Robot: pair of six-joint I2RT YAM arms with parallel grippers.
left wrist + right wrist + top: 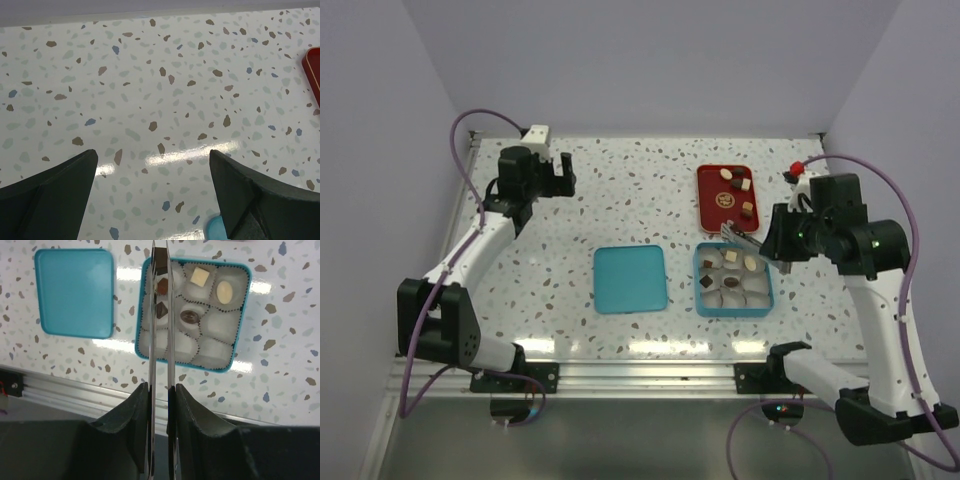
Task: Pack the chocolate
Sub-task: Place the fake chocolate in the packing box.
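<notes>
Top external view gives you the small chocolate pieces [751,263] in two places. Five sit in crinkled white paper cups [220,325] inside the square teal box [733,313], and several lie on the red rectangular tray [710,215] just behind it. Your right end effector [160,390] is clamped on slim metal tongs [740,237]. Their blades stand nearly together and cross the box's left side in the right wrist view, but you cannot tell whether they pinch a piece. The flat teal lid [630,278] lies left of the box, apart from it. Your left end effector [152,157] hangs spread wide over the speckled counter [150,75], well apart at the far left.
</notes>
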